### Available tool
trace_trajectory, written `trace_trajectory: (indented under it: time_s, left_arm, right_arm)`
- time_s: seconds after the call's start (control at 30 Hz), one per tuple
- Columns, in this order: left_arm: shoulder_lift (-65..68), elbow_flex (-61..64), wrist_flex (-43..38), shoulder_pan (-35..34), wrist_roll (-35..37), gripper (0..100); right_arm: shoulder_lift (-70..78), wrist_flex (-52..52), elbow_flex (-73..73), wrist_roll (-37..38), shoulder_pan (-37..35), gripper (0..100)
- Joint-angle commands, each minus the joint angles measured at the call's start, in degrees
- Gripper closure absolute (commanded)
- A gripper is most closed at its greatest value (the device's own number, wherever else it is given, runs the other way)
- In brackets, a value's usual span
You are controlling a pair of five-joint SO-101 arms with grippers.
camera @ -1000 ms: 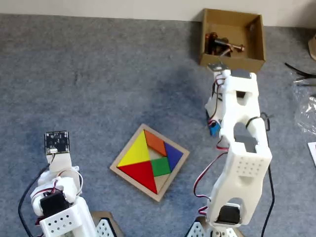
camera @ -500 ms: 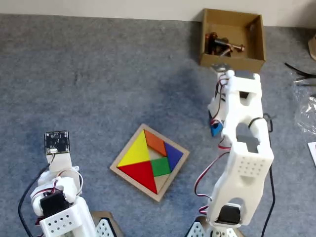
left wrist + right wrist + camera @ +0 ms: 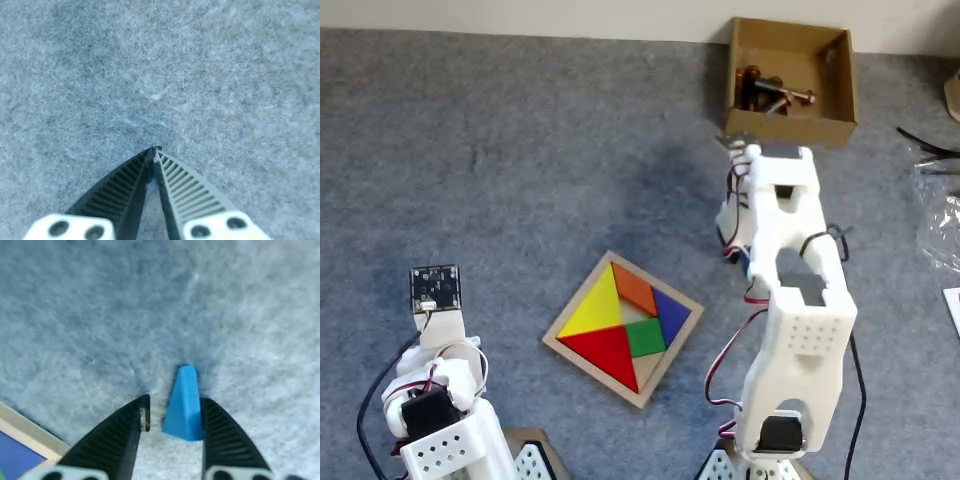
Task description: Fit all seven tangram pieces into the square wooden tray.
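Note:
The square wooden tray lies on the grey carpet, holding a yellow triangle, a red triangle, an orange piece, a dark blue piece and a green square. Bare wood shows in two gaps. My right gripper is open low over the carpet, beyond the tray's corner. A light blue triangle stands between its fingers, leaning on one finger with a gap to the other. The right arm covers that spot from above. My left gripper is shut over bare carpet at the near left.
A cardboard box with metal parts sits at the back right, just beyond the right arm. A plastic bag and black cables lie at the right edge. Open carpet stretches left of and behind the tray.
The right arm has swung left, toward the tray. The light blue piece that showed beside it earlier is now hidden under it. The left arm has not moved.

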Motion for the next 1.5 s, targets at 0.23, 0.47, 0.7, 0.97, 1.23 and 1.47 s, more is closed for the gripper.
trace_trajectory:
  time_s: [0.23, 0.47, 0.7, 0.97, 1.23, 1.47]
  left_arm:
    - [-0.31, 1.19, 0.26, 0.84, 0.53, 99]
    - [-0.31, 1.19, 0.26, 0.84, 0.53, 99]
    - [-0.31, 1.19, 0.26, 0.84, 0.53, 99]
    - [-0.31, 1.19, 0.26, 0.84, 0.53, 99]
    - [-0.31, 1.19, 0.26, 0.84, 0.53, 99]
    - [-0.31, 1.19, 0.26, 0.84, 0.53, 99]
  right_arm:
    - [-1.1, 1.36, 0.31, -0.79, -2.68, 85.4]
    - [-1.1, 3.65, 0.13, -0.97, -2.59, 85.4]
    - [-1.01, 2.51, 0.04, -3.08, -2.15, 99.8]
    - [-1.1, 2.24, -0.04, -3.08, -1.01, 99.5]
    - [-7.34, 9.89, -2.86, -3.16, -3.91, 99.5]
    - [-18.24, 12.26, 1.19, -3.16, -12.26, 99.5]
